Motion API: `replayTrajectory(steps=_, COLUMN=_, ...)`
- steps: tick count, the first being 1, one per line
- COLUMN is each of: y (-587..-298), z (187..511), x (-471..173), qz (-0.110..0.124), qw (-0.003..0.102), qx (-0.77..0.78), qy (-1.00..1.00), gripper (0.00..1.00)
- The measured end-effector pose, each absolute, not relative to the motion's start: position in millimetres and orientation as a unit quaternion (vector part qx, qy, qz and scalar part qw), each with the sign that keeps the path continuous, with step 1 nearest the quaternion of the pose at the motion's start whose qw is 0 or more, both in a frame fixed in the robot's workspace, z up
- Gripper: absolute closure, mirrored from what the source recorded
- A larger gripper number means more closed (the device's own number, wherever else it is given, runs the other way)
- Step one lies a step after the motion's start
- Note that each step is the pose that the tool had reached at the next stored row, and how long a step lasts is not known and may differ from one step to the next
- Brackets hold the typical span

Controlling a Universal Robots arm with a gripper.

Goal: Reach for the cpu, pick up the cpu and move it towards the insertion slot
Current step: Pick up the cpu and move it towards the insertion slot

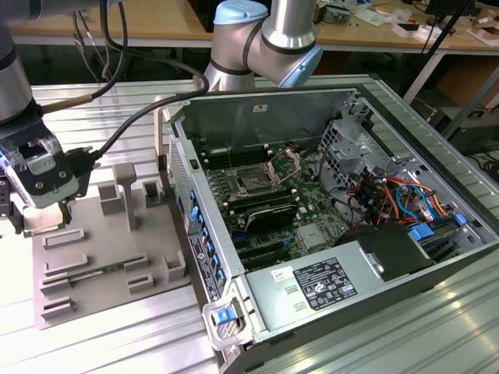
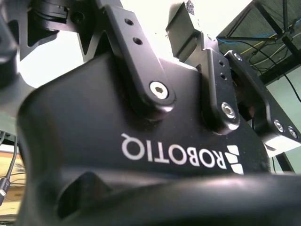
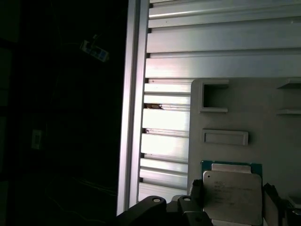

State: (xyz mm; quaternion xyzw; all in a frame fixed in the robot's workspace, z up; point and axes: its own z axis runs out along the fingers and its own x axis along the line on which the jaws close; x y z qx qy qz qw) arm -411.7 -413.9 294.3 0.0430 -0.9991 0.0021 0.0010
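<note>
While claw (image 1: 39, 222) hangs low over grey tray (image 1: 101, 257) at exterior view's left, jaws stand half open. In first wrist view, fingers (image 3: 195, 192) flank cpu (image 3: 233, 195), one each side, at its edges; contact cannot tell. Cpu is above tray, silvery top up. Insertion slot (image 1: 253, 181) well apart, metal frame hinged up, inside open computer case (image 1: 257, 117) on counter (image 1: 117, 339).

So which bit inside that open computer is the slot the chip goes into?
Look into the open computer case on the exterior view's right, at the green circuit board inside. On it sits the insertion slot: a small dark square with a shiny metal frame standing open beside it, unlike the long black memory slots nearby.
</note>
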Motion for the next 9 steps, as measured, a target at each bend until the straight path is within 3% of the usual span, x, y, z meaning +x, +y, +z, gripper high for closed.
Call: replayTrajectory(steps=9, y=-413.9, z=296.0, x=-411.7, qz=0.002, qw=0.001, qx=0.043, qy=-0.999, gripper=0.45)
